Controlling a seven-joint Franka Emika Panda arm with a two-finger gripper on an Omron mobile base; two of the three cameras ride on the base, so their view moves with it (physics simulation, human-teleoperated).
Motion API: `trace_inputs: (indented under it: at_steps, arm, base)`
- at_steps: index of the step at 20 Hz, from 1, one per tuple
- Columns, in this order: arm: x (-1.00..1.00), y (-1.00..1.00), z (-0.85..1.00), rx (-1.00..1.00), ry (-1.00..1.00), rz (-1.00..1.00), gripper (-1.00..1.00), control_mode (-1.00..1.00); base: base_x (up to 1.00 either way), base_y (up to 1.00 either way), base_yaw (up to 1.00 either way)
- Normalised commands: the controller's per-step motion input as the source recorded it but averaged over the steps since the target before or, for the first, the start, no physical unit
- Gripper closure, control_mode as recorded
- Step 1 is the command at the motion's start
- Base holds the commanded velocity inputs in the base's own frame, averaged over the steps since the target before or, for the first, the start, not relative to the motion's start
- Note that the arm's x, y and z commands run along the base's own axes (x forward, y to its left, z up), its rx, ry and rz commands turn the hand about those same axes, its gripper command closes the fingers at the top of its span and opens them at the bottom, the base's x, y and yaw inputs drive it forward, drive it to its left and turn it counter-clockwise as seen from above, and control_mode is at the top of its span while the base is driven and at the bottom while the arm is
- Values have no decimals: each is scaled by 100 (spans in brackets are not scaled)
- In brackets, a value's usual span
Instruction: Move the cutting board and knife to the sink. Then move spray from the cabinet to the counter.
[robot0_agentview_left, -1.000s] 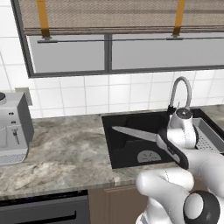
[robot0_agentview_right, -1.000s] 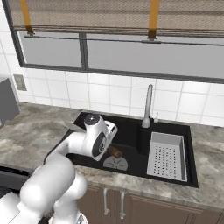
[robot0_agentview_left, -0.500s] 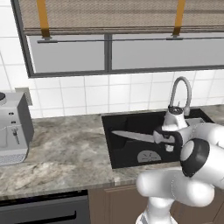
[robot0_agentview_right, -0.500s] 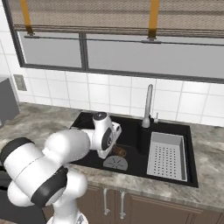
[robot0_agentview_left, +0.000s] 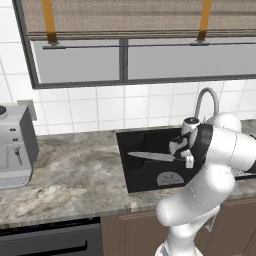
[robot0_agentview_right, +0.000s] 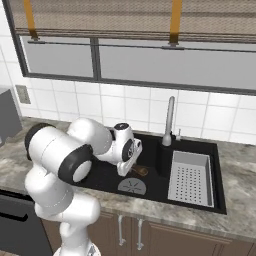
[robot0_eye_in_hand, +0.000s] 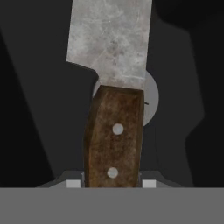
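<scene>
In the left base view, the white two-finger gripper (robot0_agentview_left: 181, 149) hung over the black rectangular recessed sink (robot0_agentview_left: 131, 175), clenched on the brown-handled, grey-bladed knife (robot0_agentview_left: 150, 156), whose blade pointed toward the sink's left wall, above the basin floor and, as far as could be judged, not resting on it. Against the frame half a second earlier, the arm had raised its elbow from low at the right to over the sink's right side, and the blade sat slightly lower and more level. The mottled grey-beige stone counter (robot0_agentview_left: 70, 175) to the left carried a grey coffee machine (robot0_agentview_left: 15, 147) at its left edge. In the right base view, the gripper (robot0_agentview_right: 131, 159) stood above the round drain (robot0_agentview_right: 132, 186) near the sink's front edge, left of the grey perforated metal tray (robot0_agentview_right: 190, 178) and the chrome faucet (robot0_agentview_right: 169, 120). In the hand view, the knife's riveted wooden handle (robot0_eye_in_hand: 113, 138) sat gripped between the fingertips (robot0_eye_in_hand: 148, 183), blade extending away over the dark basin. Judgement: the knife was positioned for release into the sink; lowering and opening remained. The cutting board could not be made out.
</scene>
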Motion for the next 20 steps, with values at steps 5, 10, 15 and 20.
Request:
trace_inputs:
  at_steps: [5, 10, 15, 20]
  arm:
    - [30, -6, -24, 0, 4, 1, 100, -100]
    - [18, -1, -32, 0, 0, 4, 100, -100]
    - [22, -3, -42, -1, 0, 4, 100, -100]
    - [24, -6, -36, 0, 0, 2, 100, -100]
  base:
    - [0, 0, 0]
    - [0, 0, 0]
    - [0, 0, 0]
    - [0, 0, 0]
